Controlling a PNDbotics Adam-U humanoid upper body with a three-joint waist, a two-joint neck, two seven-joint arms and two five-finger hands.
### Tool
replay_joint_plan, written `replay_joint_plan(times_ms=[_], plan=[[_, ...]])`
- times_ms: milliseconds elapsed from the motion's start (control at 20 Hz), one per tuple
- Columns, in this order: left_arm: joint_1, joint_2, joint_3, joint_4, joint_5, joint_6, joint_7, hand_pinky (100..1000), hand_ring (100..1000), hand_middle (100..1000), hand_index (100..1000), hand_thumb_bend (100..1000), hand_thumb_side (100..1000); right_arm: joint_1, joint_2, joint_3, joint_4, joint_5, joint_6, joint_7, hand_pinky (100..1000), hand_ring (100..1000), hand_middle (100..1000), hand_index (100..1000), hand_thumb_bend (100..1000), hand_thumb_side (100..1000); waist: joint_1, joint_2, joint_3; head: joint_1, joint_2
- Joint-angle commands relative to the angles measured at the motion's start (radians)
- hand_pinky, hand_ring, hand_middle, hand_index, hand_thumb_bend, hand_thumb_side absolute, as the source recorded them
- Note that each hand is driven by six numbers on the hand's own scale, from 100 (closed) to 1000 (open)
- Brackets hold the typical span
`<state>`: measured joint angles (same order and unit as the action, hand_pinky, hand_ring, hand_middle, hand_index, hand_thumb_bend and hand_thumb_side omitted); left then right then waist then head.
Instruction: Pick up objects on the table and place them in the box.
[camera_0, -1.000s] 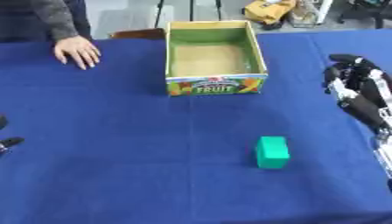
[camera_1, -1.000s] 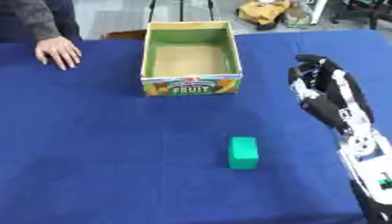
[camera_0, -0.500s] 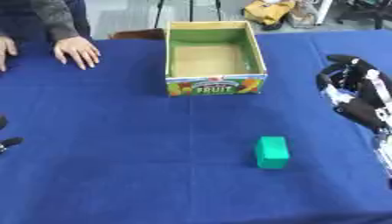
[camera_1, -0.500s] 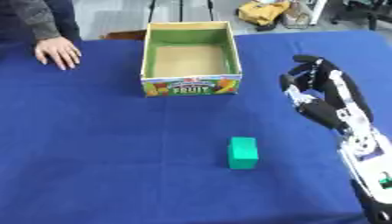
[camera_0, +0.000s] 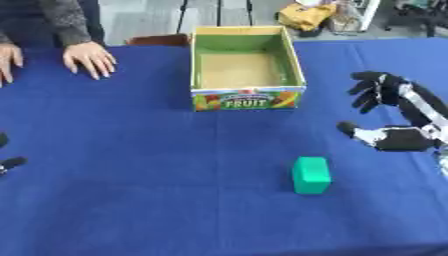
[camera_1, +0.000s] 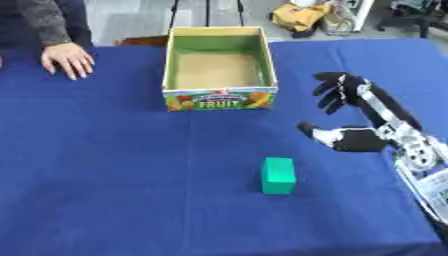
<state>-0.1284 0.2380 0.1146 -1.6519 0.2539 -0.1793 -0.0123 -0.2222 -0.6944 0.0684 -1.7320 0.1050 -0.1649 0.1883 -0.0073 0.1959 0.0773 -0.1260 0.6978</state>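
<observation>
The right hand (camera_1: 360, 131) hovers over the blue desk (camera_1: 114, 165) with fingers spread and thumb out, holding nothing. The green block (camera_1: 278, 175) lies on the desk just below and to its left. The open fruit box (camera_1: 219, 70) stands beyond, up-left of it.

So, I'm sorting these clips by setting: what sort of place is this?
Probably a robot lab or demo room: a table under a blue cloth, a test setup of fruit box and green block, and clutter on the floor behind.
</observation>
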Motion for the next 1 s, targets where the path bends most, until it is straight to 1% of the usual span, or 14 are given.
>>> replay_joint_plan(times_ms=[50, 300, 500, 550, 600, 750, 1000], plan=[[-0.002, 0.023, 0.001, -0.008, -0.004, 0.0, -0.002, 670, 892, 763, 749, 577, 717, -0.022, -0.06, 0.01, -0.01, -0.003, -0.01, 0.063, 568, 636, 679, 893, 495, 259, -0.001, -0.016, 0.002, -0.003, 0.008], [-0.001, 0.025, 0.001, -0.008, -0.005, 0.001, -0.002, 670, 892, 762, 749, 577, 717, -0.044, -0.087, 0.038, -0.001, -0.017, -0.014, 0.157, 575, 649, 686, 895, 494, 255, -0.003, -0.018, 0.003, -0.004, 0.011], [-0.001, 0.025, 0.001, -0.007, -0.005, 0.001, -0.002, 670, 892, 762, 749, 579, 717, -0.058, -0.099, 0.049, 0.01, -0.027, -0.013, 0.224, 581, 661, 695, 896, 502, 265, -0.006, -0.019, 0.003, -0.004, 0.011], [-0.001, 0.025, 0.001, -0.007, -0.005, 0.001, -0.002, 670, 892, 762, 749, 576, 717, -0.061, -0.1, 0.051, 0.013, -0.028, -0.013, 0.235, 583, 664, 699, 896, 518, 247, -0.007, -0.019, 0.003, -0.003, 0.011], [-0.001, 0.026, 0.001, -0.007, -0.006, 0.001, -0.002, 670, 892, 762, 749, 579, 717, -0.063, -0.102, 0.053, 0.016, -0.028, -0.013, 0.244, 584, 666, 700, 896, 506, 268, -0.007, -0.018, 0.002, -0.003, 0.011], [-0.001, 0.026, 0.001, -0.007, -0.006, 0.001, -0.002, 670, 892, 762, 749, 579, 718, -0.067, -0.105, 0.064, 0.028, -0.023, -0.015, 0.264, 588, 673, 706, 897, 506, 278, -0.008, -0.018, 0.003, -0.005, 0.012], [-0.002, 0.027, 0.0, -0.007, -0.006, 0.001, -0.002, 670, 891, 762, 749, 577, 718, -0.081, -0.108, 0.086, 0.04, 0.013, -0.022, 0.299, 595, 686, 716, 899, 509, 285, -0.01, -0.017, 0.005, -0.006, 0.014]])
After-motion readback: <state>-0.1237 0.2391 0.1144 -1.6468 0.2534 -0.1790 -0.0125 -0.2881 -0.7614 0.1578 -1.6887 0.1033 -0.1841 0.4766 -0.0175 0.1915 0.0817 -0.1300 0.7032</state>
